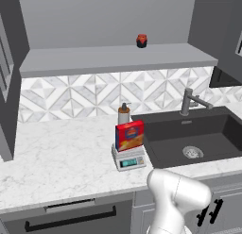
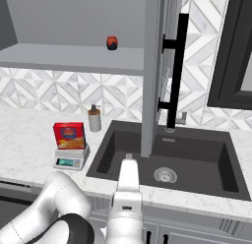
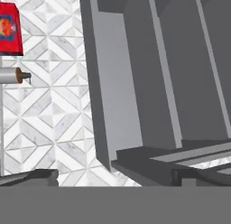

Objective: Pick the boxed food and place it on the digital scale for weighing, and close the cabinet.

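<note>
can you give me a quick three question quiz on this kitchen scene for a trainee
1. True or false: the boxed food stands upright on the digital scale.
2. Which thing sits on the open cabinet shelf? A) a small red jar B) a soap bottle C) a kettle
3. Fill in: the cabinet door with the black bar handle hangs ____ over the sink.

Key
1. True; the red carton rests on the scale's platform, beside the soap bottle.
2. A; the red jar with a dark lid is on the shelf.
3. Open; the door is swung out edge-on in the right base view.
</note>
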